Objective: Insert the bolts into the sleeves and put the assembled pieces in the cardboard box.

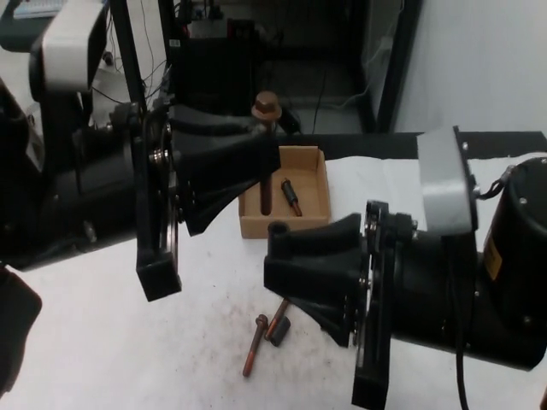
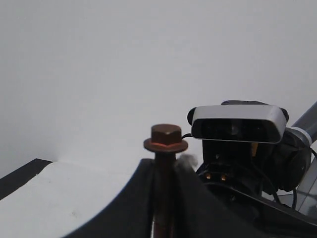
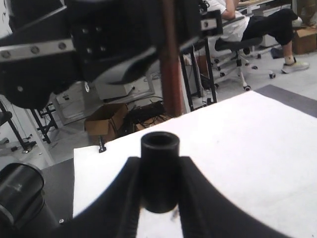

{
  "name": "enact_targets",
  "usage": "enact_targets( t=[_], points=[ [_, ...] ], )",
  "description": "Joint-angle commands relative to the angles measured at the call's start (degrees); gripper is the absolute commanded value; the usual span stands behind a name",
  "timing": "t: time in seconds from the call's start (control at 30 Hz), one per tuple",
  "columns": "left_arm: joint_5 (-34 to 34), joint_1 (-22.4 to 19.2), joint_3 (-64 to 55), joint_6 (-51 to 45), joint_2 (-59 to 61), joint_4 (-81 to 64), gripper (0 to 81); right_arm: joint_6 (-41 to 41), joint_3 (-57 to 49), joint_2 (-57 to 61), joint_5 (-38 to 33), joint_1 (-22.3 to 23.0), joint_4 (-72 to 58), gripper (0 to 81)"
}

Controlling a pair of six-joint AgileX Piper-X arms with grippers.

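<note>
My left gripper (image 1: 263, 141) (image 2: 165, 171) is shut on a copper-coloured bolt (image 1: 267, 107) (image 2: 165, 141), held upright with its hex head on top. The bolt's shaft (image 3: 171, 64) hangs down just above and slightly behind a black sleeve (image 1: 279, 229) (image 3: 159, 171). My right gripper (image 1: 282, 243) (image 3: 159, 198) is shut on that sleeve, open end up. The cardboard box (image 1: 304, 156) lies beyond both grippers with one assembled piece (image 1: 292, 197) inside. On the white bench near the front lie a loose bolt (image 1: 254, 345) and a bolt with a dark sleeve (image 1: 279, 324).
The right arm's body and camera (image 2: 237, 123) stand close opposite the left gripper. The bench's dark far edge (image 1: 376, 143) runs behind the box. Open white surface (image 1: 94, 342) lies at the front left.
</note>
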Motion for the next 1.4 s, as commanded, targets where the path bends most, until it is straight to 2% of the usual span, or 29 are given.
enact_targets(
  t=[0.0, 0.27, 0.73, 1.37],
  points=[
    [-1.16, -0.76, -0.66, 0.15, -0.12, -1.73, 0.1, -1.21, -0.63, -0.43, -0.43, 0.06, 1.63, 0.8],
    [-2.12, -4.12, -0.66, 0.15, -0.12, -1.52, 0.1, -2.93, -0.71, -0.43, 2.41, 0.06, 0.21, 0.8],
    [-4.6, -4.15, -0.66, 0.66, -0.12, -1.52, 0.1, -2.93, -0.71, -0.43, 2.66, 0.06, -3.03, 0.8],
    [-3.77, -4.15, -0.66, 2.54, -0.07, 4.14, 0.1, -3.53, -0.71, -0.43, 3.34, 0.06, -3.71, 0.8]
  ],
)
